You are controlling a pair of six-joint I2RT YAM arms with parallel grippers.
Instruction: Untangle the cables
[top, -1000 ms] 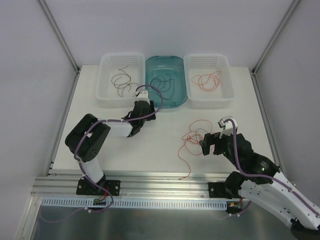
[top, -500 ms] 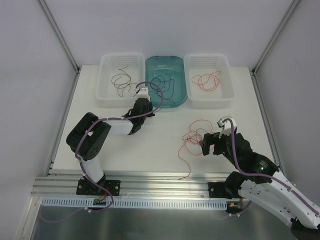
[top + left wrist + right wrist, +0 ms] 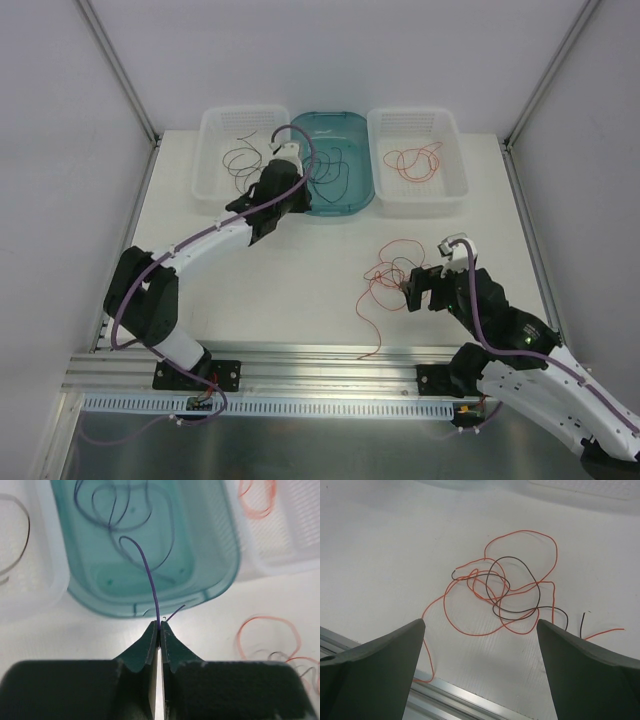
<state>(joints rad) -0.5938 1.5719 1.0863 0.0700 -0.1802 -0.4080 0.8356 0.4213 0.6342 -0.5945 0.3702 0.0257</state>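
My left gripper point(image 3: 159, 626) is shut on one end of a thin blue-purple cable point(image 3: 150, 575). That cable arcs from the pinched tips into the teal bin point(image 3: 220, 587), where other dark blue cables point(image 3: 125, 525) lie. In the top view the left gripper point(image 3: 292, 172) hangs at the bin's near left corner. A tangle of red-orange and dark brown cables point(image 3: 510, 595) lies on the table right of centre point(image 3: 392, 272). My right gripper point(image 3: 480, 630) stands wide open just short of the tangle, nothing between its fingers.
At the table's far edge stand a white basket point(image 3: 215, 190) with dark brown cables point(image 3: 243, 160), the teal bin point(image 3: 355, 198) and another white basket point(image 3: 455, 190) with red-orange cables point(image 3: 415, 160). One red strand point(image 3: 368, 325) trails to the metal rail point(image 3: 330, 372) in front.
My left gripper has shut on the blue-purple cable and the left arm has lifted it, mostly straight up. The right arm has barely moved.
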